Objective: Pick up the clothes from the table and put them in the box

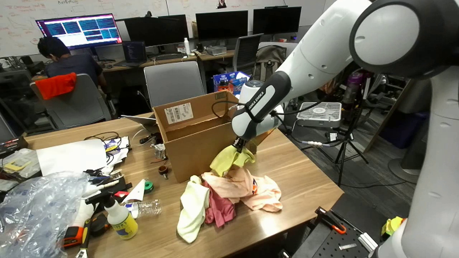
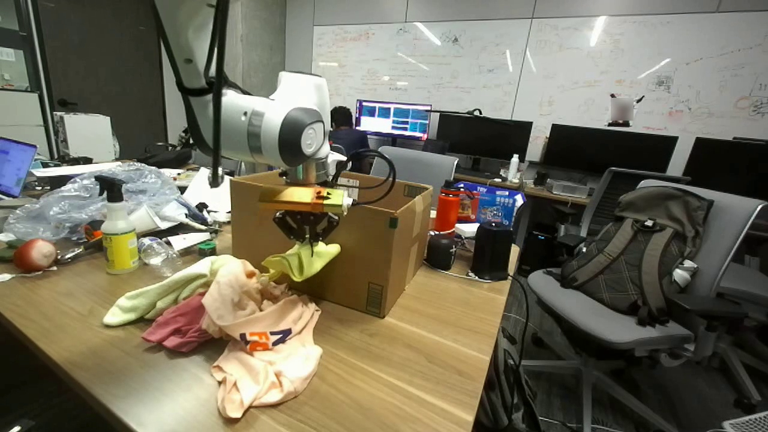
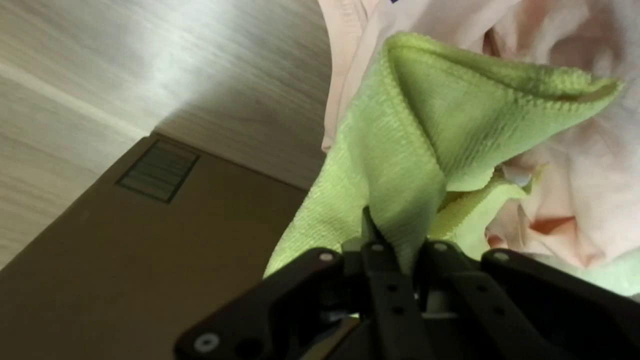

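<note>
Beside the box [image 1: 193,154], in an exterior view, the gripper [image 1: 238,146] clamps the yellow-green cloth [image 1: 225,160]; the cream garment [image 1: 193,209] lies left, the peach garment [image 1: 265,195] right, on the table [image 1: 301,200]. In an exterior view, the peach garment (lettering [image 2: 260,341] visible) lies nearest. In the wrist view, fingers [image 3: 383,290] pinch the cloth.

Box [image 2: 360,258] barring fingers [image 3: 385,295] sideways, open on top

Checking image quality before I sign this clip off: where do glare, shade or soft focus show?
Wrist view: the gripper looks soft and out of focus, the yellow-green cloth crisper along its stitched edge; pale glare lies across the table; the box is in dim shade. In an exterior view: bright reflected streaks on the whiteboard.
</note>
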